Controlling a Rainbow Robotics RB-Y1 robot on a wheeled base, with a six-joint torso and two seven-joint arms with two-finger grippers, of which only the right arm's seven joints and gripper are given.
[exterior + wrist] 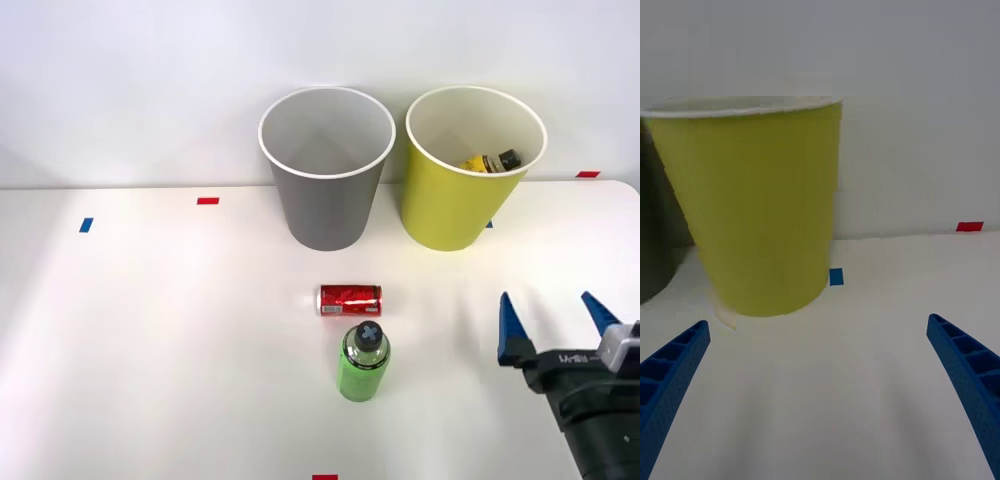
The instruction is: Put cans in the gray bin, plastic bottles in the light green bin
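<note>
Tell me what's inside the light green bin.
Inside the light green bin, a yellow-labelled bottle with a black cap leans against the far inner wall. Just its top part shows; the near wall hides the bin's floor and anything lower down.

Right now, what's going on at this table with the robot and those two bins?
The robot is sorting trash. Its right gripper hovers open and empty near the light green bin, which already holds a yellow-labelled bottle. A red can and a green bottle wait on the table. Nothing shows inside the gray bin.

White table [150, 350], gray bin [325, 205], light green bin [450, 210], red can [349, 299] (lying), green bottle [363, 362]
</note>
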